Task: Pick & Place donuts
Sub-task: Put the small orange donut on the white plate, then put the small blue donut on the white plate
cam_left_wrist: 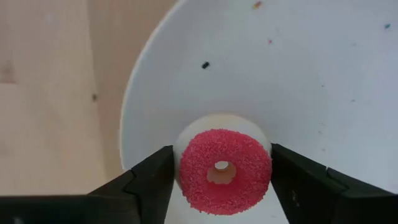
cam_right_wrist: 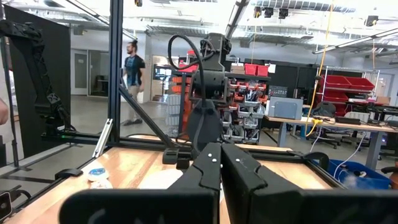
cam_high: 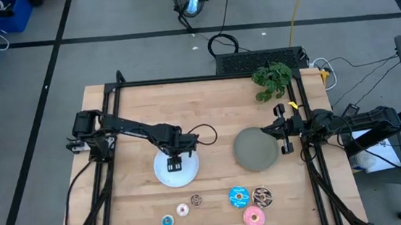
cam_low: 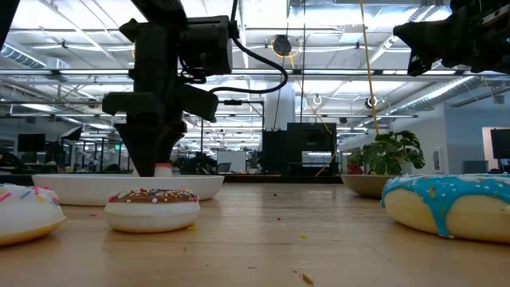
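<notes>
Where L hand (cam_left_wrist: 224,177) brackets it: red sugar-grained donut (cam_left_wrist: 225,171), pale base.

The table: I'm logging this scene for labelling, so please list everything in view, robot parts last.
table: one, light wood, under everything
white plate: one, white, centre-left
grey plate: one, grey, centre-right
red donut: one, tiny, red, on the white plate
tiny donuts: three, blue, pink-white, brown, front edge
larger donuts: three, blue, brown sprinkled, pink, front, right of the tiny ones
plant: one, green, back right corner
person: one, dark top, in the room beyond
left pincer: one, dark, open, down on the white plate, fingers either side of the red donut
right pincer: one, dark, shut, empty, by the grey plate's right edge
</notes>
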`<state>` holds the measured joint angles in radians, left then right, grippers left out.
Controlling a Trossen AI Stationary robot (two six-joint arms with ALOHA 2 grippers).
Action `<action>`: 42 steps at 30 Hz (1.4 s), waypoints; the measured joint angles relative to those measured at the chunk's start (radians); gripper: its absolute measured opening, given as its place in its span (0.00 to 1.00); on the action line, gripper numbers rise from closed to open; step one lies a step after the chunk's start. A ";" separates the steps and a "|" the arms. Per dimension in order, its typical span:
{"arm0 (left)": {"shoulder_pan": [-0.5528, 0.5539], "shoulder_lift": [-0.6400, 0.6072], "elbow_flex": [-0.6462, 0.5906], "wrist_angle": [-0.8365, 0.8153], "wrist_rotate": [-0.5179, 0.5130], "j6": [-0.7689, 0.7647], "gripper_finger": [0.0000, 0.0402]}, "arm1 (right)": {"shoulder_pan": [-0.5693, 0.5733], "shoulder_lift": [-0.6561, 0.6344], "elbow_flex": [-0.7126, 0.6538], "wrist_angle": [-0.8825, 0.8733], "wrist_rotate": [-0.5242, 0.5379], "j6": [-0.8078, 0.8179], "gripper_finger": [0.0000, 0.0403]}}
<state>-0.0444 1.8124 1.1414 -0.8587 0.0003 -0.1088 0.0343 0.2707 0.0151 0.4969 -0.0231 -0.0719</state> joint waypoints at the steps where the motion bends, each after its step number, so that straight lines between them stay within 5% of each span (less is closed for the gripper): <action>1: -0.001 0.003 0.000 -0.002 0.003 0.000 0.66 | 0.000 0.000 0.000 0.000 0.000 0.000 0.00; 14: -0.006 -0.005 0.055 -0.086 -0.023 0.008 0.81 | 0.000 0.000 0.000 0.000 0.000 -0.005 0.00; 28: -0.131 -0.028 0.468 -0.480 -0.027 -0.157 0.81 | 0.000 0.000 0.000 0.000 0.000 -0.020 0.00; 34: -0.233 -0.028 0.593 -0.582 -0.017 -0.341 0.69 | 0.000 0.000 0.000 0.000 0.000 -0.019 0.00; 42: -0.356 -0.028 0.619 -0.611 -0.004 -0.449 0.40 | 0.000 0.000 0.000 0.000 0.000 -0.019 0.00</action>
<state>-0.4008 1.7847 1.7607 -1.4692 -0.0032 -0.5574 0.0345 0.2707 0.0151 0.4972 -0.0227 -0.0910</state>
